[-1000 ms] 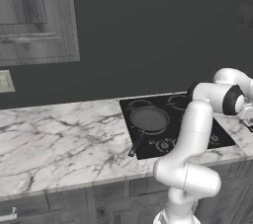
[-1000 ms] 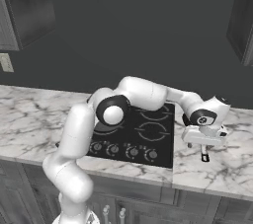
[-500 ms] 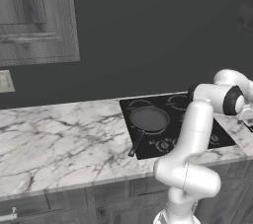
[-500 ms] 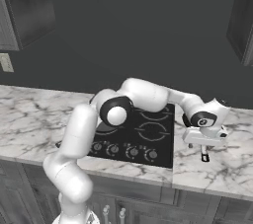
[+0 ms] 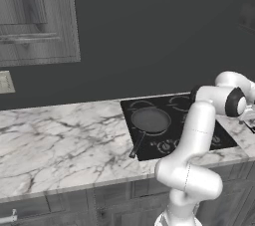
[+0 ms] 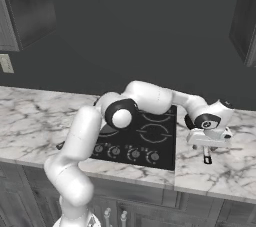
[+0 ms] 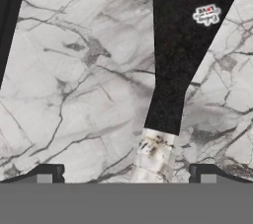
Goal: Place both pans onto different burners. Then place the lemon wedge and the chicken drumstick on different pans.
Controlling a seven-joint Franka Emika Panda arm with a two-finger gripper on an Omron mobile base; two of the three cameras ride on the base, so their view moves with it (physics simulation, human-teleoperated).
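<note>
- Jaws are standing spread wide, pinching nothing, as I'm watching the gripper (image 7: 126, 176) hang over the marble counter (image 7: 74, 70).
- I'm seeing a black handle (image 7: 178, 60) with a pale metal end (image 7: 155, 156) running straight ahead from between the fingertips (image 7: 49, 172), nearer one tip than the other.
- I'm reading that as the handle of the smaller black pan, so this pan is sitting just beyond the jaws, on the counter and not yet on a burner.
- The wide grey pan (image 5: 149, 119) is lying well away from the jaws, across the cooktop (image 6: 150, 136) on its far side; it looks to be already sitting over a burner ring, though I can't tell how well centred.
- So I'm counting one pan as done, and the second as the step I'm working on.
- Nothing is lying in the wide pan, so the lemon wedge and the chicken drumstick are both still waiting to be placed.
- By my reckoning I'm roughly a quarter of the way through.
</note>
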